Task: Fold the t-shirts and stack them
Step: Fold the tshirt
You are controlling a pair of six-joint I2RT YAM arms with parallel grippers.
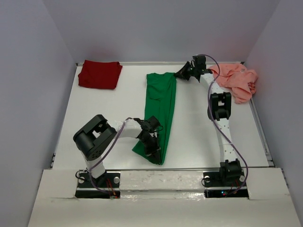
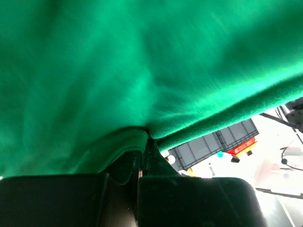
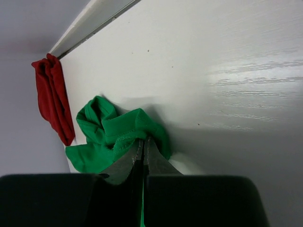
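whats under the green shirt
The green shirt lies stretched over the white table. The left end effector pinches its near end, the right end effector its far end. Anything beneath the cloth is covered.

Green t-shirt (image 2: 142,71) fills view, hem pinched in closed left gripper (image 2: 144,142).

The bright green cloth t-shirt (image 2: 142,71) is a soft, matt knit with a fine weave and a stitched hem. The dark red cloth t-shirt (image 1: 99,74) at the tabletop's far left corner and the salmon pink cloth t-shirt (image 1: 236,81) at its far right corner look equally soft and matt. The white tabletop (image 3: 227,71) is smooth, with a faint sheen and light grain-like streaks. The left gripper (image 2: 146,137) and right gripper (image 3: 143,142) look like matt black plastic.
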